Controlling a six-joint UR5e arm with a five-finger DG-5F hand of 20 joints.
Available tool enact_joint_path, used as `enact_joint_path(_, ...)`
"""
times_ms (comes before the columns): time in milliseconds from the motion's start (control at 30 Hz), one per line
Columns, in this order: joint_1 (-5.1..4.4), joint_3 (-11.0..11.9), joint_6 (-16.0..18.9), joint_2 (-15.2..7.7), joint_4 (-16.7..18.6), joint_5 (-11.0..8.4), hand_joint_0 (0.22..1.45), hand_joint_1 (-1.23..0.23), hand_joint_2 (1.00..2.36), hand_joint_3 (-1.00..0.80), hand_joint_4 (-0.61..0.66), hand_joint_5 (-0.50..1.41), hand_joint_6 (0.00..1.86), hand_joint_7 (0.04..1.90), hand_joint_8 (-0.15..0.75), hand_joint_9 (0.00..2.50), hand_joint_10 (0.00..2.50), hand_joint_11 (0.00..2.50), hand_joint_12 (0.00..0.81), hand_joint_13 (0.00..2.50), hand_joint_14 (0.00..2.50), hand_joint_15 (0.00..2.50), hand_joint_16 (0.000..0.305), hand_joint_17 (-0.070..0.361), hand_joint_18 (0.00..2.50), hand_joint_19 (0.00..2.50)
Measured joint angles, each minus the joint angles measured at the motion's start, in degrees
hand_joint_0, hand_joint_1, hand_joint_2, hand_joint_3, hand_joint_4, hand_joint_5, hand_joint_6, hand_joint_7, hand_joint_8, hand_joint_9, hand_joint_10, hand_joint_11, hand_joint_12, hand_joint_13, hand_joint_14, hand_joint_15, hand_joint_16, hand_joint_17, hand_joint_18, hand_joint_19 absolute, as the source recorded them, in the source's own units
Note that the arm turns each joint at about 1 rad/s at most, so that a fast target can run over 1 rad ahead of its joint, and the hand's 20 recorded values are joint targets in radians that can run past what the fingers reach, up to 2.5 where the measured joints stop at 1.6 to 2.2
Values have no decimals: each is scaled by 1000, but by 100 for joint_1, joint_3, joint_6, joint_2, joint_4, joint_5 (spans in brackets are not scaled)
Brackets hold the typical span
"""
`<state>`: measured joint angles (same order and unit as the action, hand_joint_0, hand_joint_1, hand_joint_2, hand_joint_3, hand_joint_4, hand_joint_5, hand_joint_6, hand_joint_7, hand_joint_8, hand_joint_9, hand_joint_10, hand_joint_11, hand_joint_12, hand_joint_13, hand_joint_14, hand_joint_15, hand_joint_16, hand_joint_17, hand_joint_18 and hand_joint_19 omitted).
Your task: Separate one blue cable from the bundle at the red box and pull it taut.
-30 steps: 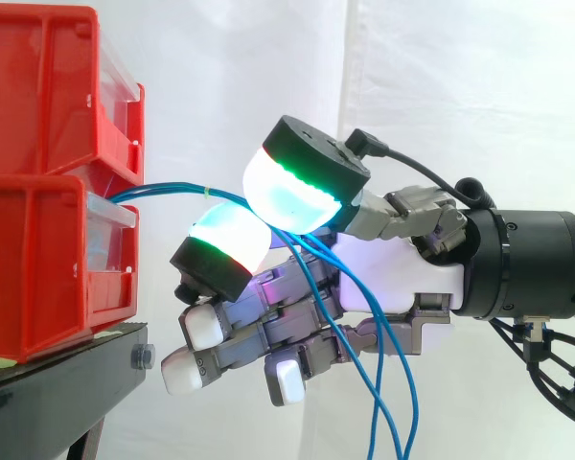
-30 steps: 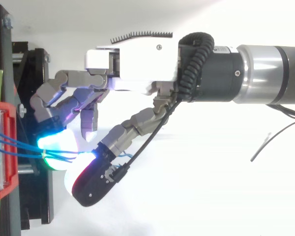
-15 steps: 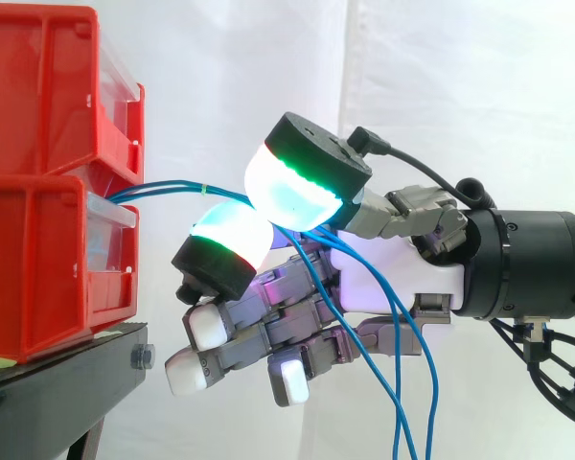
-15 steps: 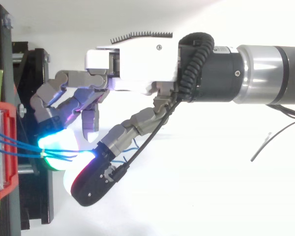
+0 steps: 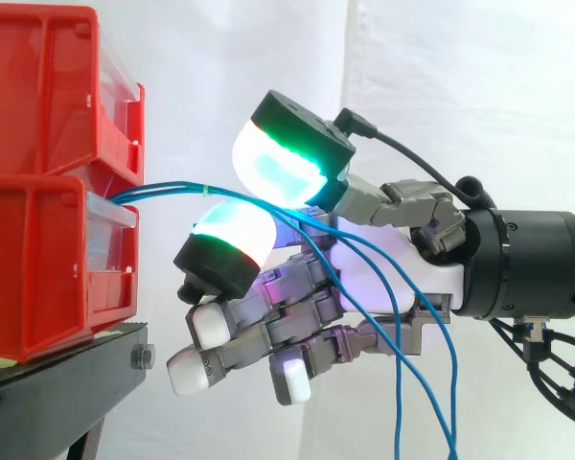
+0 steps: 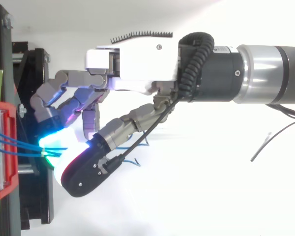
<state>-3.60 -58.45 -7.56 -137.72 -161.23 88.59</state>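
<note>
with the thin blue cables (image 5: 163,189) loose between two green-glowing pads (image 5: 232,233), the robot hand (image 5: 436,273) is hovering just beside the stacked red plastic bins (image 5: 38,240), its other fingers curling underneath.

A lab test rig: white curtain (image 5: 460,96) behind stacked red bins (image 5: 38,182) on a black stand (image 5: 57,383).

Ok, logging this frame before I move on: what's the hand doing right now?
The hand is slightly open, with the blue cables loose between its fingertips.
</note>
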Motion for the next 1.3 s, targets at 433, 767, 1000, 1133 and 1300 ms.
enact_joint_path(433,7,0,0,0,-13,0,685,-845,1015,-336,132,-169,766,1237,340,947,26,757,399,760,18,432,50,112,880,749)
enact_joint_path(767,13,0,-1,0,-3,27,805,-930,1000,-500,135,-190,835,1218,334,958,26,801,388,814,20,458,48,108,872,692)
enact_joint_path(1000,17,0,-4,0,3,43,708,-992,1000,-500,146,-187,841,1230,335,968,24,817,389,826,19,473,48,108,877,708)
enact_joint_path(1133,18,0,-7,0,-6,44,666,-1010,1000,-500,146,-187,841,1237,337,971,28,814,390,826,21,480,48,108,877,708)
enact_joint_path(1300,21,-4,-8,0,-19,56,651,-1016,1000,-500,146,-183,842,1225,338,975,27,821,392,827,19,478,48,107,880,706)
